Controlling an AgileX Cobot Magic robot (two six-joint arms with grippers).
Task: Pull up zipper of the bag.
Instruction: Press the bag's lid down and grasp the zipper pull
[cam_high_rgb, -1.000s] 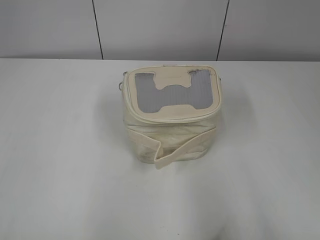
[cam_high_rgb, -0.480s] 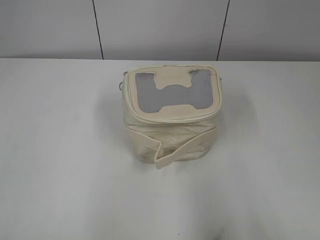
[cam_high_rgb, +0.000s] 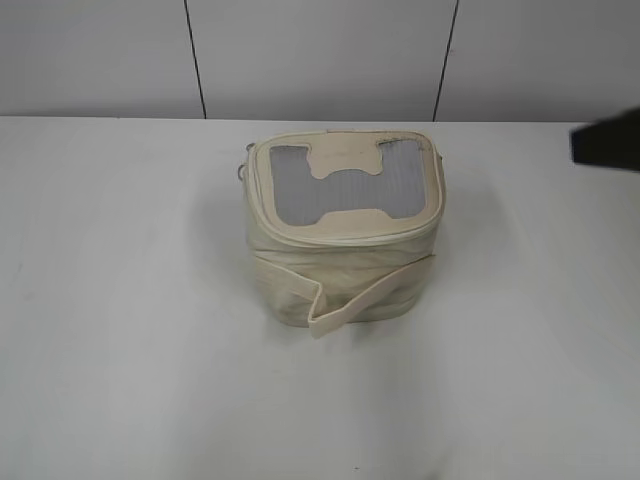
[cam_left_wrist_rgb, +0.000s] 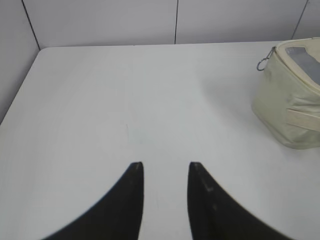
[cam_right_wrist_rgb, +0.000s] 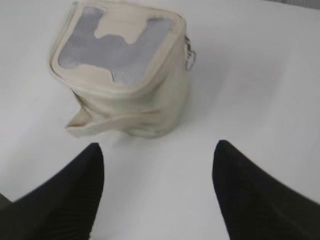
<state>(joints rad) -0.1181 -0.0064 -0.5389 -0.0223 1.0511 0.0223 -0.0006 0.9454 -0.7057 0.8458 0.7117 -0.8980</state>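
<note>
I see the small boxy cream-white leather-like bag (cam_high_rgb: 345, 235) standing upright near the middle of the white desk (cam_high_rgb: 120, 300), its rounded-square lid with the grey ribbed panel facing up and the wide cream strap (cam_high_rgb: 360, 298) wrapped across its front. The thin cream zipper track (cam_high_rgb: 345, 237) runs round the lid's rim; I can make out a small silver ring (cam_left_wrist_rgb: 263, 61) hanging at the bag's corner in my left wrist view. My left gripper (cam_left_wrist_rgb: 165, 172) hovers over bare desk with the bag at its 2 o'clock, well apart, fingers spread and empty. My right gripper (cam_right_wrist_rgb: 157, 155) has its black fingers (cam_right_wrist_rgb: 75, 190) released wide, the bag at 12 o'clock, untouched. A dark blur (cam_high_rgb: 607, 143) shows at 3 o'clock in the exterior view.
</note>
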